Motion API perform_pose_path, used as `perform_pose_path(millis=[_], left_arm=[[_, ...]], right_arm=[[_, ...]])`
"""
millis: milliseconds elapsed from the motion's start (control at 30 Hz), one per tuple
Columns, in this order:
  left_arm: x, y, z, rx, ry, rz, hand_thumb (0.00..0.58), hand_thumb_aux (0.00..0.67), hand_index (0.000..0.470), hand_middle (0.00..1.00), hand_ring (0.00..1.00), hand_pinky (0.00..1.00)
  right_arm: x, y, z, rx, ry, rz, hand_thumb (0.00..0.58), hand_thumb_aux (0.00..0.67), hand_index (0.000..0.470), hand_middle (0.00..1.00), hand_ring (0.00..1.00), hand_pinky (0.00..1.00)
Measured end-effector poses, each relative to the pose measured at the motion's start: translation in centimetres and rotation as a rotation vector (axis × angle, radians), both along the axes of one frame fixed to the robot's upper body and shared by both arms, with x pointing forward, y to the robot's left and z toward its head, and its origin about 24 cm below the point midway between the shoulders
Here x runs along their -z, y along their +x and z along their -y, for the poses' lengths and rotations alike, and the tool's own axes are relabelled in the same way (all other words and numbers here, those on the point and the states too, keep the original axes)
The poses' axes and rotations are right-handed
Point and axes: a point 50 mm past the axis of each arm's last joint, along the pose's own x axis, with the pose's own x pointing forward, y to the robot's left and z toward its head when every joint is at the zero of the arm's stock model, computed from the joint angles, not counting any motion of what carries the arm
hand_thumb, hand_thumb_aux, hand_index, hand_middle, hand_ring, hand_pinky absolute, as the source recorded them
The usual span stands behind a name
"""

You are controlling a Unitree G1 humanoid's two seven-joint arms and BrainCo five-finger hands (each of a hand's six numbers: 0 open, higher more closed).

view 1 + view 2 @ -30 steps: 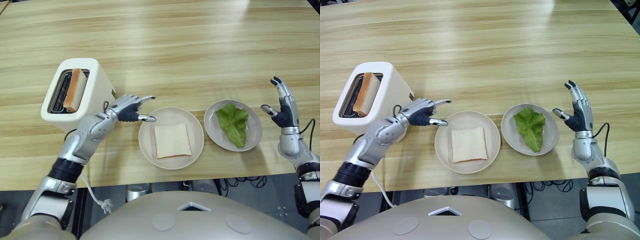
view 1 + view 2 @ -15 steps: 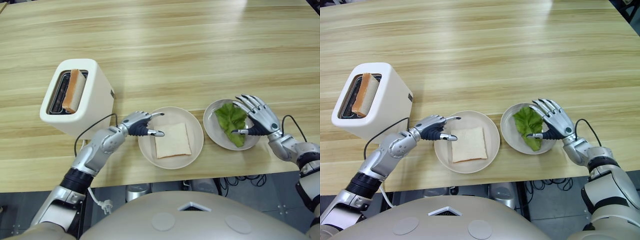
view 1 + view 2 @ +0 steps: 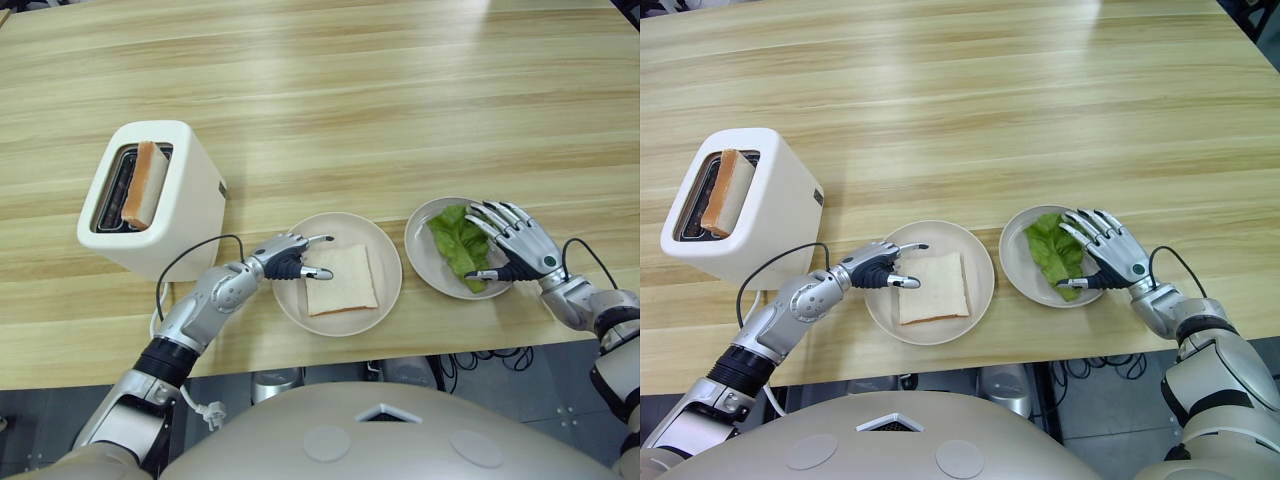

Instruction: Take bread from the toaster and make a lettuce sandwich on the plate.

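Lettuce (image 3: pixel 458 245) lies in the small dish (image 3: pixel 424 262) just right of the plate (image 3: pixel 350 222), which already bears one bread slice (image 3: pixel 340 280). A second slice (image 3: pixel 140 183) stands in the toaster (image 3: pixel 190 205). The leaf looks light, limp and easy to tear, perhaps a little slick, so I'd pinch it gently by its near edge rather than press down on it. The right hand (image 3: pixel 520 245) is spread wide over the leaf with its thumb by the dish's near rim, and it grasps nothing yet. The left hand (image 3: pixel 285 262) sits at the plate's left rim, thumb and forefinger apart beside the slice, holding nothing.
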Motion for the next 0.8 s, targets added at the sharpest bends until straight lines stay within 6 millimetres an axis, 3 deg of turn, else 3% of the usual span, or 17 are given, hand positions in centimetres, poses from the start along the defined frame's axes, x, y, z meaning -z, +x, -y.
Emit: perform_pose_path(millis=[500, 800], left_arm=[[0.3, 0.0, 0.1, 0.009, 0.001, -0.005, 0.000, 0.000, 0.000, 1.00, 1.00, 1.00], [0.3, 0.1, 0.3, 0.008, -0.007, -0.007, 0.000, 0.000, 0.000, 1.00, 1.00, 1.00]], right_arm=[[-1.0, 0.9, 0.5, 0.036, 0.025, 0.005, 0.000, 0.000, 0.000, 0.00, 0.00, 0.00], [-2.5, 2.9, 0.6, 0.038, -0.035, -0.019, 0.000, 0.000, 0.000, 0.00, 0.00, 0.00]])
